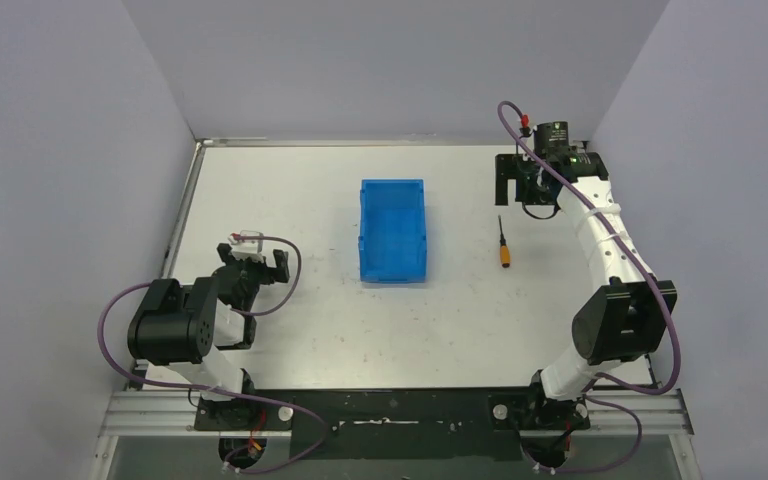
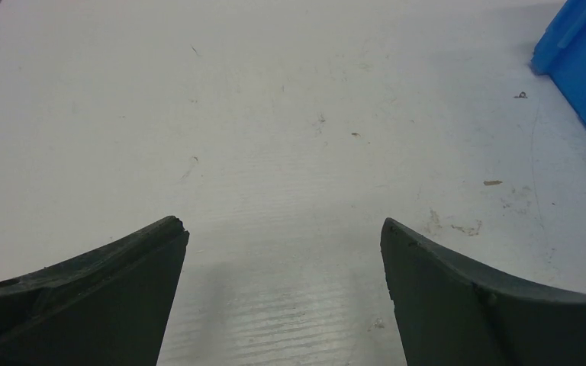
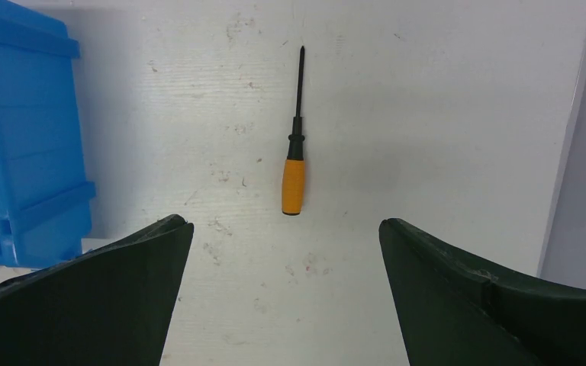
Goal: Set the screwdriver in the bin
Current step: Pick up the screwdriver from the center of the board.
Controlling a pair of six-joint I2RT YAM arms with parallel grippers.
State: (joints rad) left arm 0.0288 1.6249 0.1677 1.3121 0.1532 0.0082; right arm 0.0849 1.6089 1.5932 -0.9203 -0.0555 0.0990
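The left arm (image 1: 175, 330) is folded low in the lower left of the top view, and the left gripper (image 2: 284, 229) has its fingers wide apart. The right arm (image 1: 610, 270) reaches to the upper right, and the right gripper (image 3: 284, 225) is also spread wide.

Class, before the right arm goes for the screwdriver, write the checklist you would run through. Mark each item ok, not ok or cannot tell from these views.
1. Screwdriver lies flat on the table, apart from the bin: ok.
2. Right jaws open and empty: ok.
3. Screwdriver lined up between the right jaws in the right wrist view: ok.
4. Bin upright, open top unblocked: ok.
5. Left jaws open, clear of bin and screwdriver: ok.
6. Right jaws' height above the screwdriver: cannot tell.
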